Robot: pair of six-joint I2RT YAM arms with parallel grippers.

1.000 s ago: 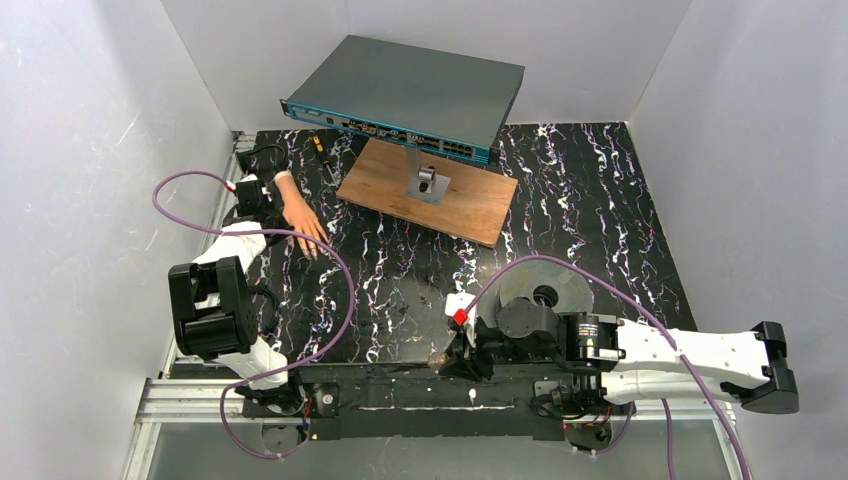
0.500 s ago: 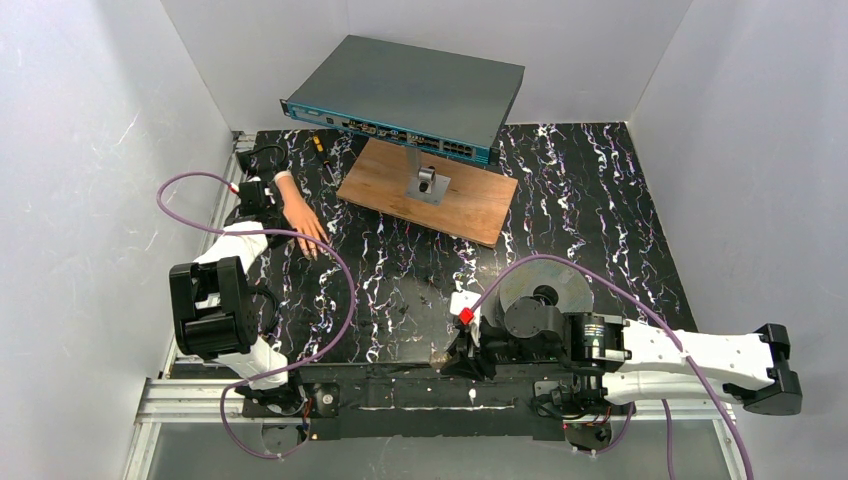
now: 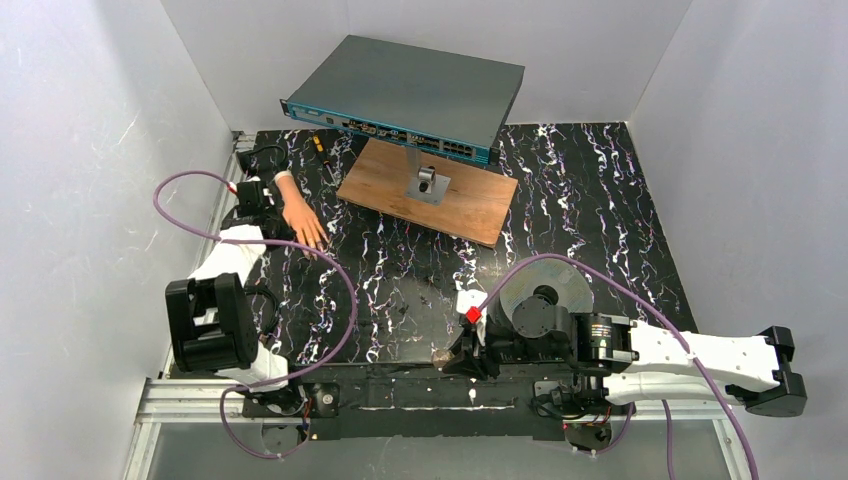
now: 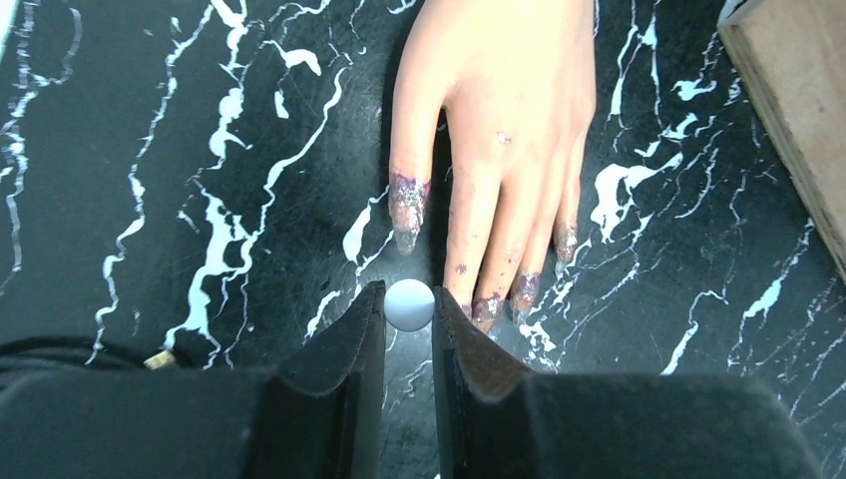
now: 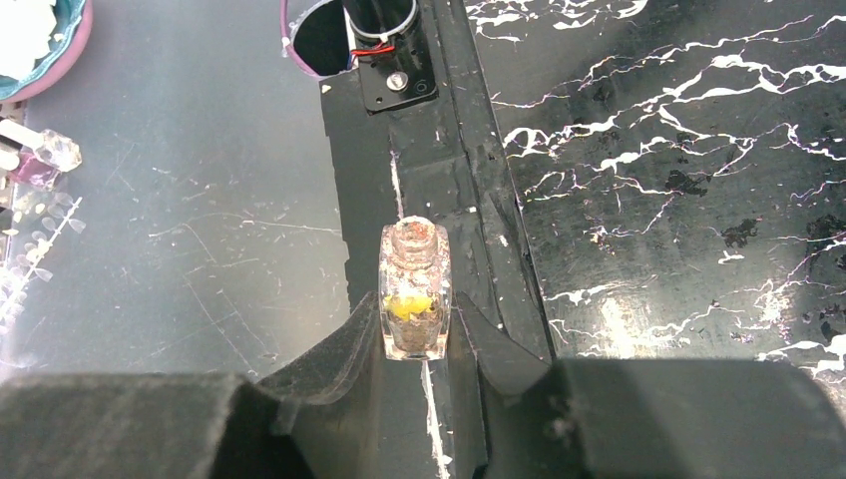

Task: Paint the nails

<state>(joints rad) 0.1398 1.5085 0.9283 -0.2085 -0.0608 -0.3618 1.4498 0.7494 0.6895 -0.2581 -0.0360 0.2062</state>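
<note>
The peach mannequin hand (image 3: 300,214) lies flat at the table's far left, fingers pointing toward the arms. In the left wrist view its nails (image 4: 406,204) are smeared with purple glittery polish. My left gripper (image 4: 409,301) is shut on a small white round cap (image 4: 409,305), seen end-on, right at the hand's (image 4: 509,100) fingertips; whatever hangs below the cap is hidden. It can't be made out in the top view (image 3: 258,203). My right gripper (image 5: 414,321) is shut on a small clear open polish bottle (image 5: 414,291) above the table's front edge (image 3: 440,354).
A network switch (image 3: 405,95) rests above a wooden board (image 3: 475,205) with a metal bracket (image 3: 428,183) at the back. A grey disc (image 3: 545,285) lies by the right arm. Off the table, a spare polish bottle (image 5: 42,160) lies on the floor.
My right arm has shifted a little to the right with the bottle. My left arm's elbow has dropped slightly while its gripper stays at the fingertips.
</note>
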